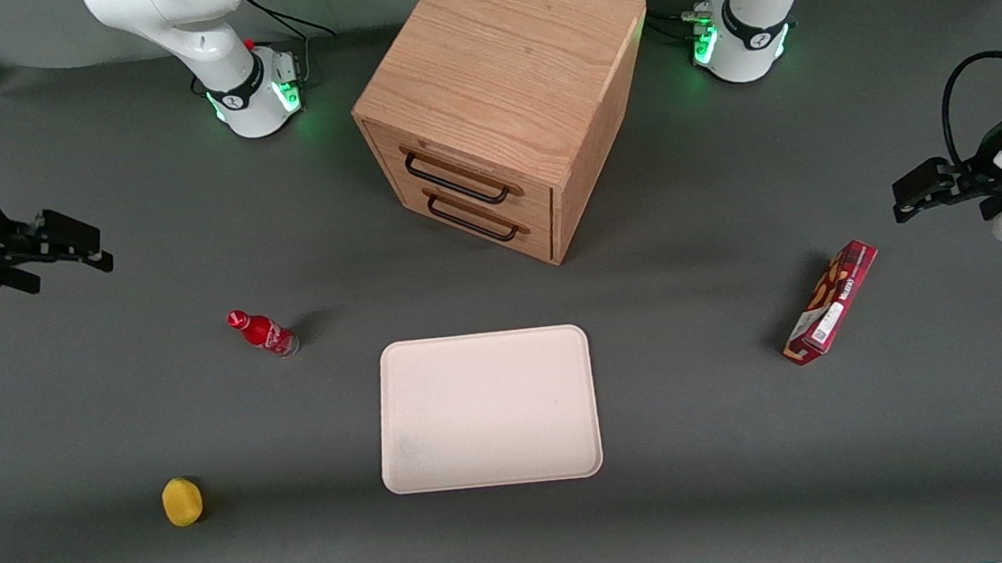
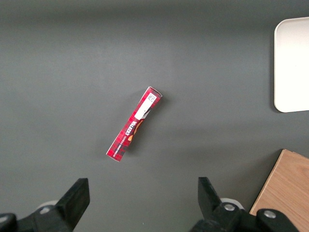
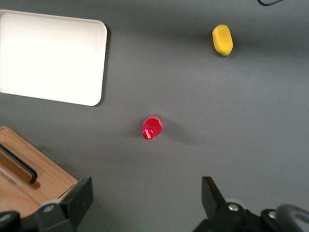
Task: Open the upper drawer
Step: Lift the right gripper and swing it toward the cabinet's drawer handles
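Observation:
The oak cube cabinet stands at the back middle of the table. Its upper drawer is shut, with a thin black bar handle; the matching lower drawer sits under it. My right gripper is open and empty, held above the table at the working arm's end, well apart from the cabinet. In the right wrist view the gripper hovers over bare mat, with a corner of the cabinet and one handle end beside one finger.
A red bottle stands near the middle of the right wrist view. A cream tray lies nearer the front camera than the cabinet. A yellow lemon lies near the front edge. A red snack box lies toward the parked arm's end.

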